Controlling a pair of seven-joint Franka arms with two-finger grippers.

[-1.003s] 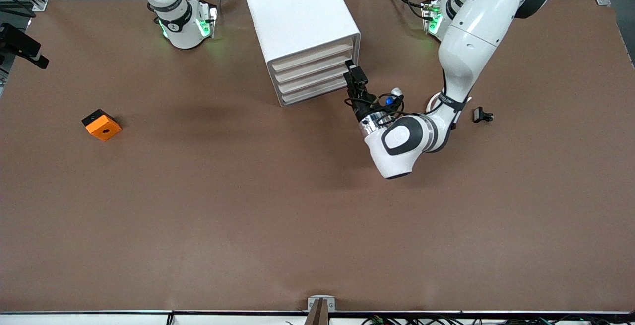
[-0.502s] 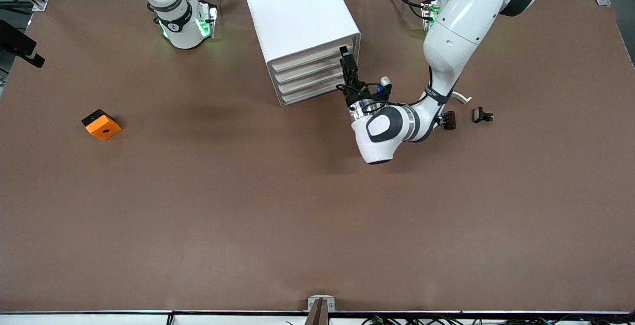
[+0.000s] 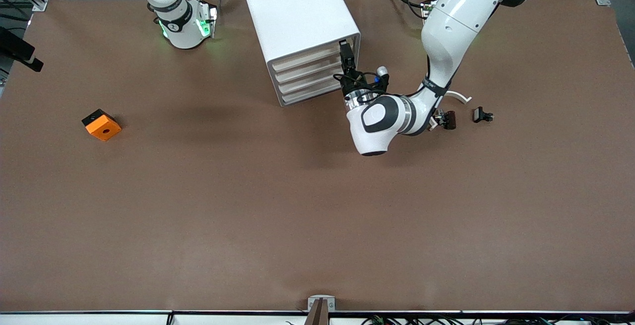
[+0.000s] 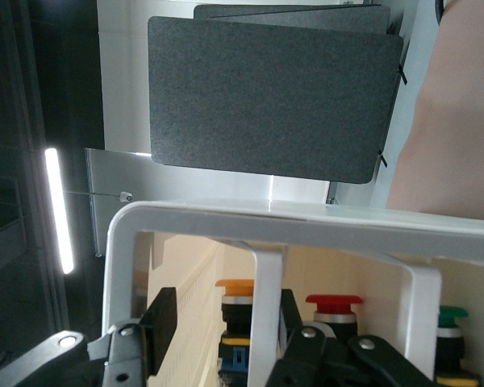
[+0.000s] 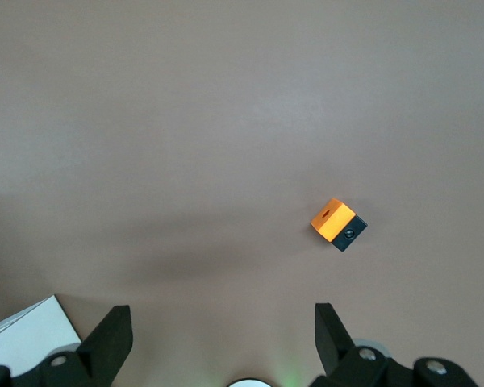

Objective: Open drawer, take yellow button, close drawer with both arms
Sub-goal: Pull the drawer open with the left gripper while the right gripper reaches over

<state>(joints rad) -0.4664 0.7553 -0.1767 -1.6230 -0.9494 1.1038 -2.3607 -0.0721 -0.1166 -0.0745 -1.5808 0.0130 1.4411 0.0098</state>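
**Left end effector lined up on drawer front, drawer not yet open**

Step in hand, by my read: open the drawer. All four drawers sit flush in the cabinet (image 3: 297, 12), upper centre of the front view.

Left end effector (image 3: 346, 57) is at the cabinet's front, at the corner nearest the left arm, level with what looks like the top drawer (image 3: 310, 58). In the left wrist view its fingers (image 4: 163, 316) are part open and straddle a white front bar. They hold nothing, and contact with the bar can't be confirmed.

To do it well:
- Close fully on the bar before pulling.
- Pull straight out along the drawer's travel. The grip is off-centre, so a skewed pull could jam the drawer or drag the cabinet.
- Stop short of full travel so the drawer stays in.

Contents: the button (image 4: 235, 287), with its orange cap, shows inside the slot between the fingers, low centre of the left wrist view. A red-capped button (image 4: 333, 303) and a green-capped button (image 4: 452, 314) sit in neighbouring slots.

Right end effector (image 5: 219, 330) waits wide open and empty, high over bare bench (image 3: 317, 216). The orange block (image 3: 101, 125) lies toward the right arm's end, mid-height. Small black parts (image 3: 482, 114) lie near the left arm.
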